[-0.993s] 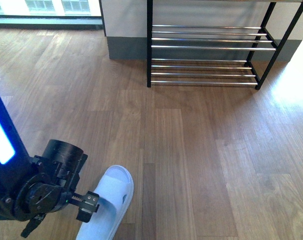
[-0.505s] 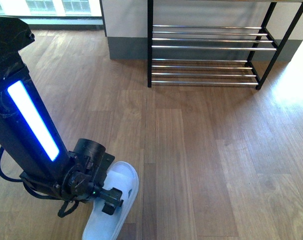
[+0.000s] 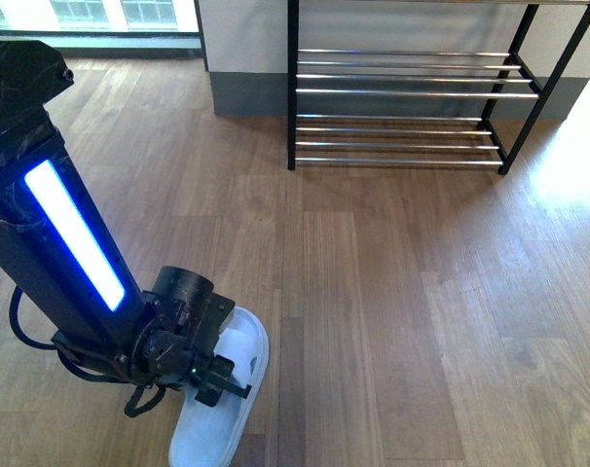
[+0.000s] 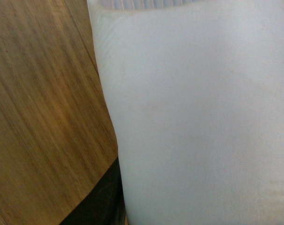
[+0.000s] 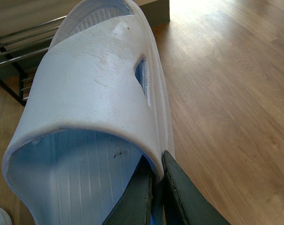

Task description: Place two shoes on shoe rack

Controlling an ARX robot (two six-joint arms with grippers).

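The shoe rack (image 3: 412, 93) is a black metal frame with tiers of thin chrome bars. It stands on the wooden floor (image 3: 392, 292) against the far wall, well apart from the left arm. The right claw (image 5: 156, 187) is clamped on the side edge of a pale blue-white slide sandal (image 5: 90, 89). The left claw (image 3: 217, 379) sits low over a second slide sandal (image 3: 212, 443) lying on the floor, and whether it is apart or together cannot be told.

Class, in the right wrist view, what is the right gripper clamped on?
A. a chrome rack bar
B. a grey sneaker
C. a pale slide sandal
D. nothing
C: the right gripper pinches the side edge of the pale slide sandal.
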